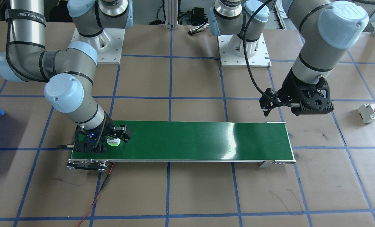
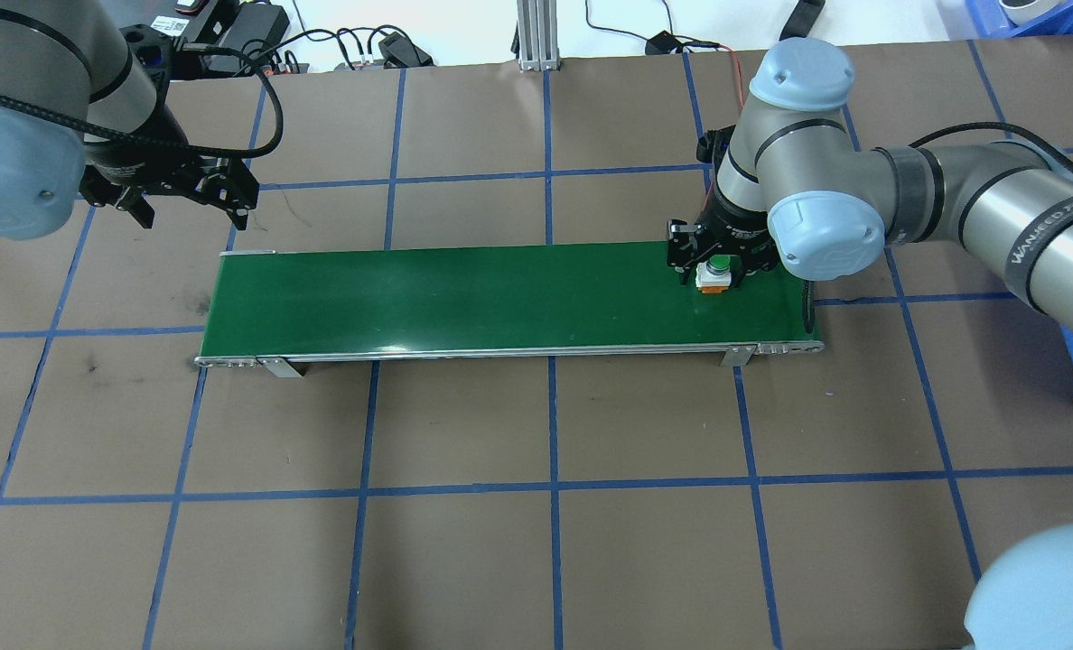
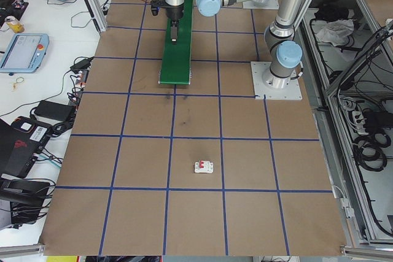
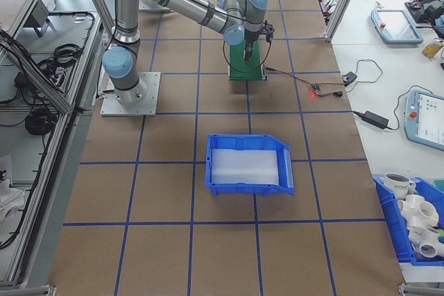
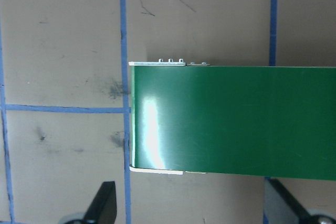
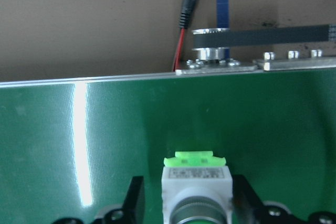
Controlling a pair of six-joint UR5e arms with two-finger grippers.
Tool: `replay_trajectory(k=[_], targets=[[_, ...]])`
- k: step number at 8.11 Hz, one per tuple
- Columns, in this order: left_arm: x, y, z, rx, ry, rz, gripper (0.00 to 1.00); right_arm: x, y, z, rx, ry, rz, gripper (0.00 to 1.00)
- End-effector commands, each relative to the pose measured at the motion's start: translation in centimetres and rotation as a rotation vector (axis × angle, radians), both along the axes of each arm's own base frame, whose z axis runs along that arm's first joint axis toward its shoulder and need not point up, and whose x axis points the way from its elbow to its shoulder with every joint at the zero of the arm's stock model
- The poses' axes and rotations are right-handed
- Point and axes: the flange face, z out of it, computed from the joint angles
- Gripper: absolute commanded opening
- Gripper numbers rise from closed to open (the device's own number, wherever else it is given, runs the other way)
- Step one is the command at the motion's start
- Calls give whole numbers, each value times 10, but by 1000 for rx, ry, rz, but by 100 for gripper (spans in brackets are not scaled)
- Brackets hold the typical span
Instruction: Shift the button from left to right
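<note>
Button at the right end of the belt, between the right pincer's fingers.

Small push-button switch with round green cap, white-grey body and light green base (image 2: pixel 715 273) stands on the glossy green conveyor belt (image 2: pixel 500 298), right end. Cap points up; long axis vertical. Right pincer (image 2: pixel 715 264) brackets its body closely; whether it grips, cannot tell. Left pincer (image 2: pixel 189 191) hangs wide, empty, off the belt's left end. Transfer still under way; carrying, release and retreat left.

A small push-button switch (image 2: pixel 715 273), with a round green cap, a white-grey body and a light green base, sits between the fingers of the right claw (image 2: pixel 713 271), which stand close on either side, its base resting on the green conveyor belt (image 2: pixel 500 298).
</note>
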Motion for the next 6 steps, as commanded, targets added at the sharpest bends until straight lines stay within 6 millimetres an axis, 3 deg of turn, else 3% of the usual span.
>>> replay_trajectory(k=[1,2,3,4,6], targets=[[-10,1,9,-34,-30,-12,100,-20,0,11,10,118,64,0],[-20,1,3,-26,1,-17,100,-37,-7,28,-25,148,48,0],[-24,4,2,-1,11,-23,100,-68,-21,57,-68,169,78,0],[-30,5,11,-16,46,-22,100,-120,-27,75,-68,173,134,0],[-44,-6,30,-68,103,-61,100,-226,-12,112,-88,187,327,0]])
